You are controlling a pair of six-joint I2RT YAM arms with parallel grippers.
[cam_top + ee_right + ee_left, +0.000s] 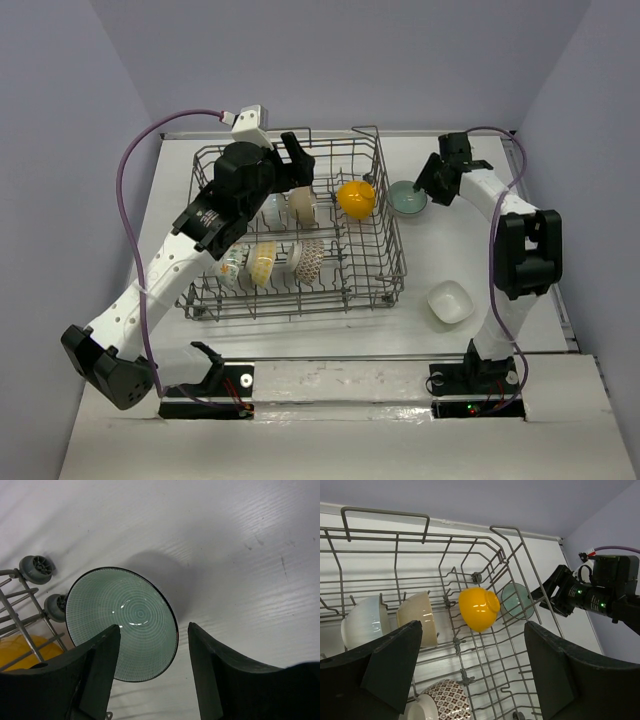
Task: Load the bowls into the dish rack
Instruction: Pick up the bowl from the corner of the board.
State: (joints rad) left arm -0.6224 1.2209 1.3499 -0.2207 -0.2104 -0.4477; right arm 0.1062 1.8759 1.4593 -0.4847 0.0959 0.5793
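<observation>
Left gripper (472, 667) over the dish rack (395, 245), jaws spread wide with nothing between them; its arm hides part of the bowls standing in the rack. Yellow bowl (479, 609) tilted on edge at the rack's far right. Teal bowl (122, 622) on the table (240, 545) just outside the rack wall. Right gripper (154, 670) jaws spread astride its rim, fingers cut off by the frame edge — contact cannot be told. Squarish white bowl (450, 302) well apart on the table.

Rack (391, 262): grey wire
Round bowl (478, 608): glossy orange-yellow
Ringed bowl (122, 622): pale teal, fine concentric rings, black rim
Square bowl (450, 301): white
Patterned bowl (451, 698): brown lattice on white
Table (462, 240): white
</observation>
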